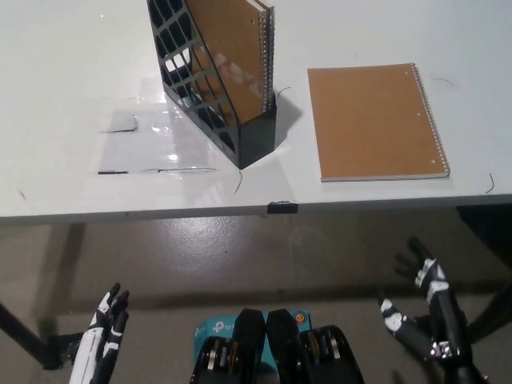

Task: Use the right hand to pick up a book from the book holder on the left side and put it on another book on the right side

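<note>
Brown spiral-bound book (pixel 232 56), upright in holder (pixel 210 88)

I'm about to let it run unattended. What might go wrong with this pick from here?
The book holder is light, open lattice and stands near the table edge; pulling the upright notebook could tip or drag it. The spiral binding may snag on the holder wall. The right hand is in front of the table, and might clip the edge if it dips when reaching in.

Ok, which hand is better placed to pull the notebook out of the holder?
Right. The right hand is open, raised nearer the table edge, and on the flat notebook's side. The left hand hangs lower, with the holder's wall between it and the standing notebook.
</note>
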`<state>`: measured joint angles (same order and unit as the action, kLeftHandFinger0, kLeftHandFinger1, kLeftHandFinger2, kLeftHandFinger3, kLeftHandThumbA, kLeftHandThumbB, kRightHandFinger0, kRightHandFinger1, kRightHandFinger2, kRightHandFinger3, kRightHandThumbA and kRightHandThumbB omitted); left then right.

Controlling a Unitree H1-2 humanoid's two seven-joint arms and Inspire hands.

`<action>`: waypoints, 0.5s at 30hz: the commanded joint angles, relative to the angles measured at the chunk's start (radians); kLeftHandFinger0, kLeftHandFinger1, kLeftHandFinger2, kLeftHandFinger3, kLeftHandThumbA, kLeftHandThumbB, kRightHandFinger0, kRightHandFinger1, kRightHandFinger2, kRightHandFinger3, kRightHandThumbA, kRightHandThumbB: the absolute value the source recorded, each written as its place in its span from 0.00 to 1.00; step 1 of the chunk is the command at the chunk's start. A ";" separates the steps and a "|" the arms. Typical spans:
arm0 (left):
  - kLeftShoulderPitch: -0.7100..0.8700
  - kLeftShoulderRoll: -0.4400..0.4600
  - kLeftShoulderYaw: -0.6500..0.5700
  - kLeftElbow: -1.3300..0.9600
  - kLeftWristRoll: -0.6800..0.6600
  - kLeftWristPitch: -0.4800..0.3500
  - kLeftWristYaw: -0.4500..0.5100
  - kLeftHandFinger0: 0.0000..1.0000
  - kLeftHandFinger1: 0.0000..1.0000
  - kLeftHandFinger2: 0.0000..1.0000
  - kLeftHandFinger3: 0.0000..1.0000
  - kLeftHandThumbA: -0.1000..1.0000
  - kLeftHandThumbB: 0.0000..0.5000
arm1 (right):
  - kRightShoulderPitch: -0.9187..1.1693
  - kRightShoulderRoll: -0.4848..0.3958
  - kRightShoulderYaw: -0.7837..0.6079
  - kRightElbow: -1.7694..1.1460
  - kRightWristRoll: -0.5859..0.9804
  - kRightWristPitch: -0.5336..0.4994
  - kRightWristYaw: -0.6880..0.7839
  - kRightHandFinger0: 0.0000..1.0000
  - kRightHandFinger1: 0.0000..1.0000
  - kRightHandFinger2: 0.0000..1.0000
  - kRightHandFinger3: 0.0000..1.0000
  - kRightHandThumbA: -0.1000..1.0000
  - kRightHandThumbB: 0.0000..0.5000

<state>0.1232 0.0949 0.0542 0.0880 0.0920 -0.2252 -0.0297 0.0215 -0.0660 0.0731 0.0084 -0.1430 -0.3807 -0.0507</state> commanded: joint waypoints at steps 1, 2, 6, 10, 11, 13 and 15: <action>0.010 -0.015 -0.025 -0.065 0.028 -0.037 0.015 1.00 1.00 1.00 1.00 0.91 0.33 | -0.088 -0.005 -0.012 -0.304 0.025 0.002 0.018 0.79 0.91 1.00 1.00 0.66 0.32; 0.016 -0.021 -0.033 -0.081 0.033 -0.034 0.013 1.00 1.00 1.00 1.00 0.92 0.37 | -0.134 -0.013 -0.009 -0.342 0.035 0.063 0.037 0.84 0.96 1.00 1.00 0.69 0.38; 0.018 -0.041 -0.054 -0.115 0.046 -0.017 0.010 1.00 1.00 1.00 1.00 0.89 0.38 | -0.338 -0.020 -0.001 -0.356 0.049 0.284 0.087 0.91 1.00 1.00 1.00 0.78 0.51; 0.004 -0.035 -0.058 -0.061 0.057 -0.039 0.017 1.00 1.00 1.00 1.00 0.88 0.32 | -0.561 -0.009 0.006 -0.213 0.012 0.407 0.100 1.00 1.00 1.00 1.00 0.88 0.47; 0.007 -0.034 -0.058 -0.044 0.054 -0.048 0.018 1.00 1.00 1.00 1.00 0.88 0.30 | -0.606 -0.007 0.008 -0.172 -0.004 0.426 0.098 1.00 1.00 1.00 1.00 0.91 0.49; 0.014 -0.028 -0.061 -0.038 0.056 -0.036 0.016 1.00 1.00 1.00 1.00 0.90 0.32 | -0.680 -0.006 0.010 -0.095 -0.004 0.443 0.099 1.00 1.00 1.00 1.00 0.95 0.52; 0.021 -0.021 -0.062 -0.028 0.050 -0.022 0.008 1.00 1.00 1.00 1.00 0.93 0.35 | -0.800 -0.002 0.007 0.054 0.007 0.440 0.095 1.00 1.00 1.00 1.00 0.93 0.57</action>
<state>0.1369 0.0607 0.0043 0.0598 0.1160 -0.2237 -0.0300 -0.5037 -0.0791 0.0759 -0.1163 -0.1359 -0.1378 -0.0025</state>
